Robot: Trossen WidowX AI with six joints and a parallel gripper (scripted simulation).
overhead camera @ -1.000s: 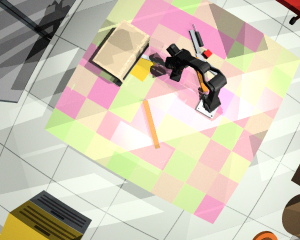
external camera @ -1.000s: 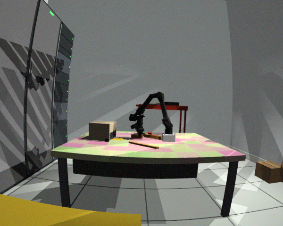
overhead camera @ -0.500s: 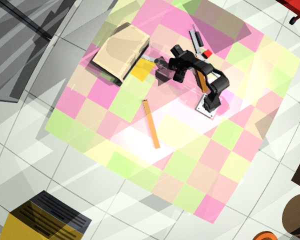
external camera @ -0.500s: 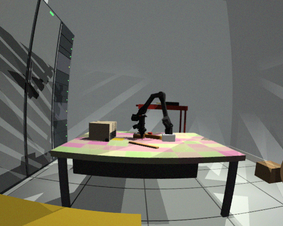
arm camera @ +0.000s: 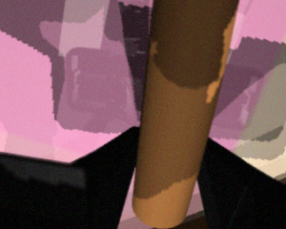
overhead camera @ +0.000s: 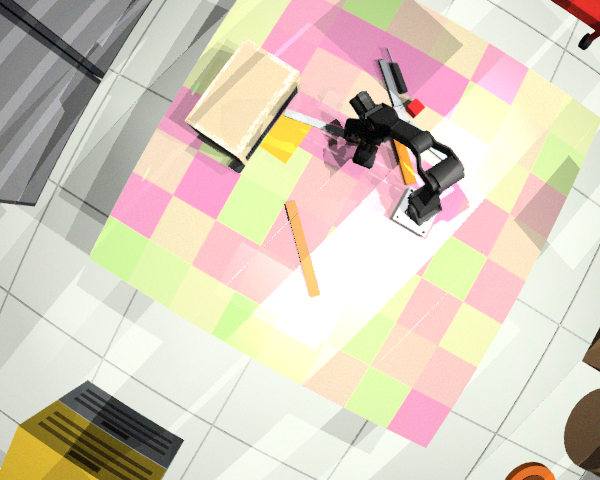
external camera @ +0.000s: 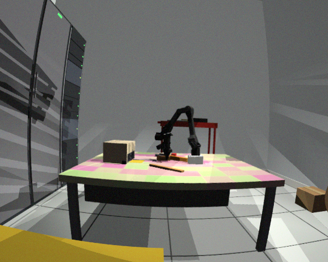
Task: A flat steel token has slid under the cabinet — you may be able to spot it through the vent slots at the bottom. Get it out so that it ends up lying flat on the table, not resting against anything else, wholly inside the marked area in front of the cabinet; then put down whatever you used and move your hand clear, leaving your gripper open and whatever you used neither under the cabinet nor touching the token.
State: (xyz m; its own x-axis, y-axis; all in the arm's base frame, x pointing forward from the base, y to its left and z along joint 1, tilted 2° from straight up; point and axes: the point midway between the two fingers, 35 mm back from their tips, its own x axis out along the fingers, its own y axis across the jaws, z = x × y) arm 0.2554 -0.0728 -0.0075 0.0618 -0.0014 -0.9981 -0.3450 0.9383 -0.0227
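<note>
The cabinet (overhead camera: 241, 100) stands near the bench's far left corner, and the token is not visible in any view, so whether it is still under there cannot be told. The yellow marked area (overhead camera: 285, 139) in front of the cabinet looks bare. Toward mid-bench the gripper (arm camera: 169, 181) is clamped on a brown rod (arm camera: 181, 119); I judge it best kept low and level, slid under the slotted base and swept gently outward.

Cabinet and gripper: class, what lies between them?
Top view: a grey strip and the yellow marked area, between cabinet and gripper, which grips a brown rod.
</note>
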